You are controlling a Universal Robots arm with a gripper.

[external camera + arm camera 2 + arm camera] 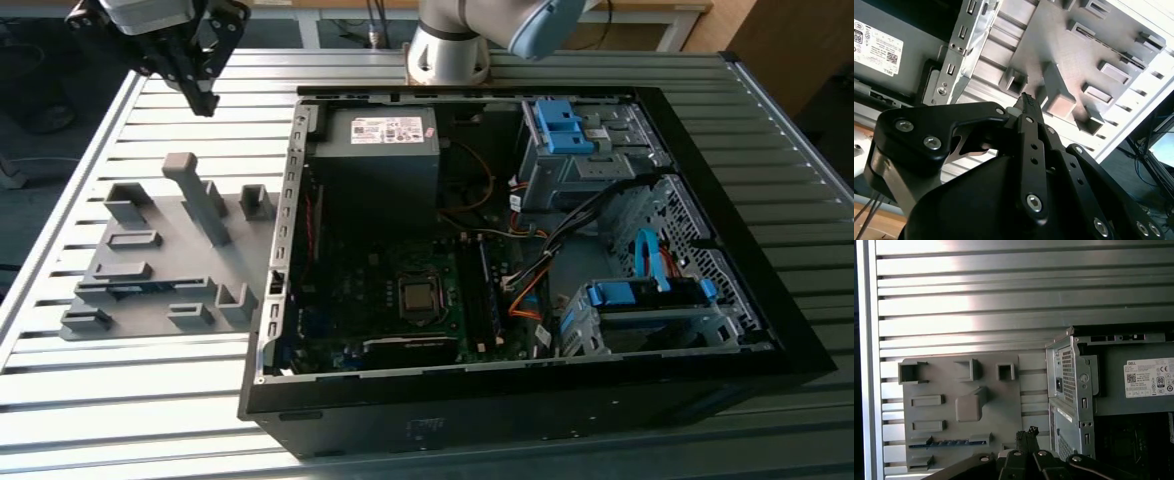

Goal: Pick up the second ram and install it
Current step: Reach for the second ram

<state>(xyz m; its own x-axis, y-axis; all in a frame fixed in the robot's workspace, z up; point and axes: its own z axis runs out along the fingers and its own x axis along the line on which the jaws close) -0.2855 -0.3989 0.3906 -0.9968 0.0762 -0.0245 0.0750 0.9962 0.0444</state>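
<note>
Nearest first. Item one: hand [204, 100], black, fingers drawn together with nothing between them, held in the air above the slatted metal bench [134, 400] and touching nothing.

Item two, below the hand: grey holder plate [1004, 405] lying flat on the bench, carrying hollow blocks, shallow slots and one tall post [200, 200].

Item three, on that plate and well apart from the hand: second ram [949, 442], a slim blue-green stick, seated lengthwise in a slot close to one end of the plate, untouched.

Item four, just beside the plate and farther from the hand: open computer case [534, 410], black, lying on its side.

Contents of the case, farther from the hand again: grey power supply [380, 150] with a white label, motherboard [400, 300], and bright-blue drive clips [561, 125] at the side of the case farthest from the hand.
</note>
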